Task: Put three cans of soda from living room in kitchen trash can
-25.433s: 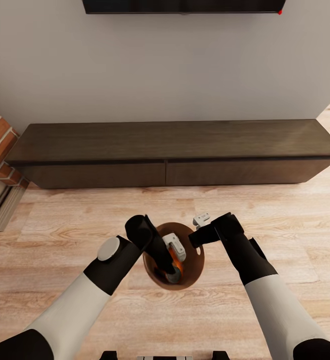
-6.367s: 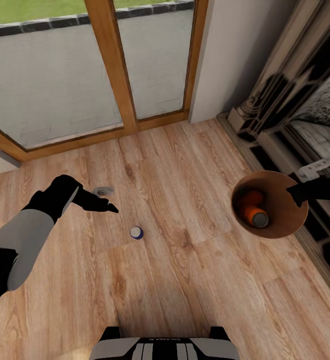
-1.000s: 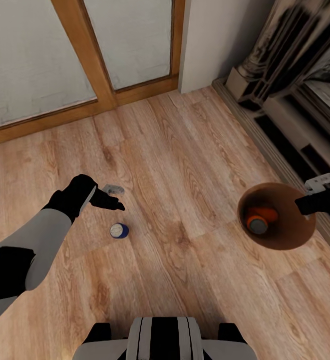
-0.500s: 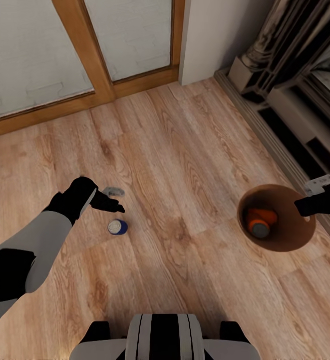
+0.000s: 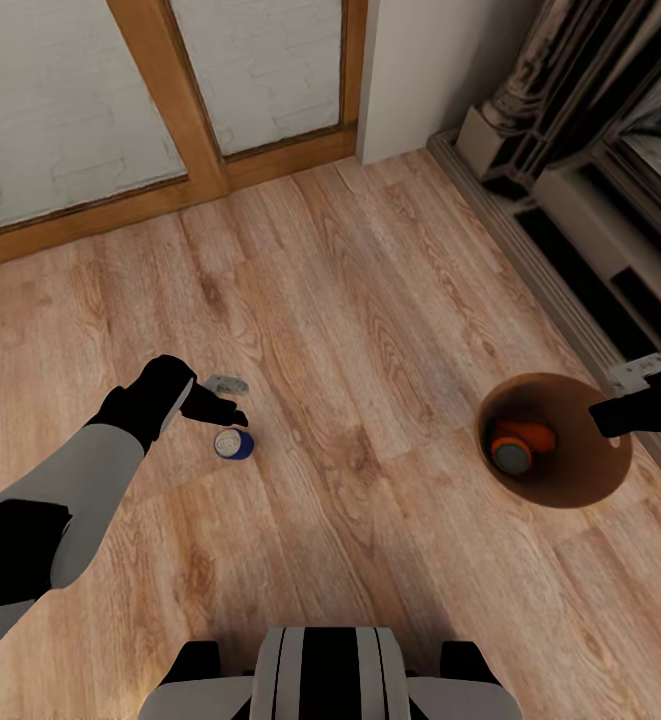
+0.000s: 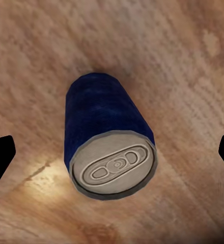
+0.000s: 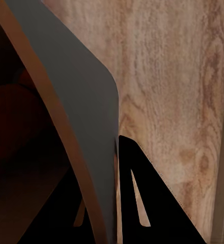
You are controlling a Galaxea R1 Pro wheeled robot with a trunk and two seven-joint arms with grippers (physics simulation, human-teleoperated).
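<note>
Wood floor [image 5: 370, 300] lay all around the robot, light and striped with grain. One dark blue soda can [image 5: 234, 443] stood upright on it, its grey top facing up. The left gripper [image 5: 232, 398] hung right over that can with its fingers spread wide. In the left wrist view the blue can [image 6: 108, 141] sat between the two black fingertips [image 6: 0, 157], and they did not touch it. Off to the robot's right was the trash can [image 5: 600, 480], grey outside and shiny brown inside. Two orange soda cans [image 5: 520, 445] lay at the bottom of it, one with its grey top showing. The right gripper [image 5: 610, 405] was pinching the rim of the trash can on its far right side. In the right wrist view the thin grey wall of the bin [image 7: 81, 112] ran between the dark fingers [image 7: 147, 203], pressed tight from both sides. Wood-framed glass doors [image 5: 170, 110] stood beyond the blue can, and a dark fireplace [image 5: 600, 170] was near the bin.
</note>
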